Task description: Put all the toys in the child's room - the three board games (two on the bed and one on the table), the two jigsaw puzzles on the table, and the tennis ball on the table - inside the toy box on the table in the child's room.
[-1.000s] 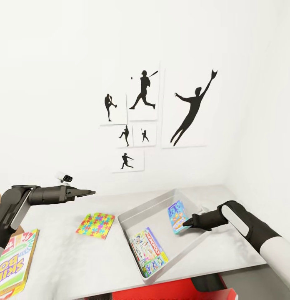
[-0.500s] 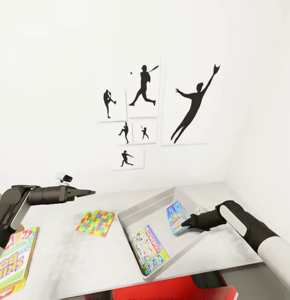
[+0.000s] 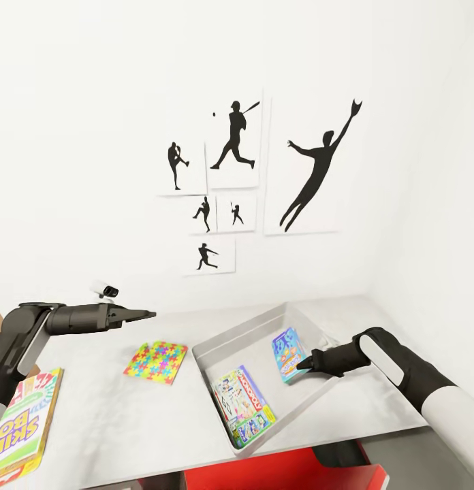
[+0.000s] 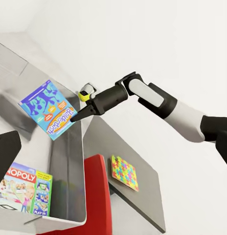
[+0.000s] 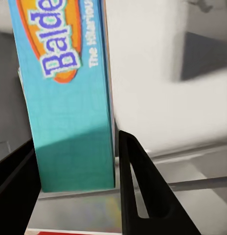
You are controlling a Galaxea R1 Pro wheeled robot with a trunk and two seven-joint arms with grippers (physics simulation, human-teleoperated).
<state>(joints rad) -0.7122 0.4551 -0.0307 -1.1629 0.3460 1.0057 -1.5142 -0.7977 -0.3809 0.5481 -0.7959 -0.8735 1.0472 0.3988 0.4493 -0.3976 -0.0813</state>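
My right gripper (image 3: 304,365) is shut on the small blue board game (image 3: 286,354), holding it tilted on edge inside the light grey toy box (image 3: 227,341) on the table (image 3: 94,415). The right wrist view has the blue game (image 5: 69,98) between the two fingers (image 5: 138,191). A Monopoly game (image 3: 244,407) lies flat in the box's near end. One jigsaw puzzle (image 3: 155,362) lies on the table left of the box. The Skip-Bo game (image 3: 22,425) rests at the table's near left corner. My left gripper (image 3: 147,314) hovers open above the table, empty. The tennis ball is partly in view behind my right gripper, and the bed is out of view.
The table stands in a white corner, with black sports prints (image 3: 312,173) on the wall behind. A red part (image 3: 278,473) sits below the table's front edge. In the left wrist view, a jigsaw puzzle (image 4: 124,172) lies on a grey surface beside the red part (image 4: 96,196).
The whole view has shifted a little, so the wall prints sit higher. The right gripper with the blue game has barely moved. The left arm stays where it was.
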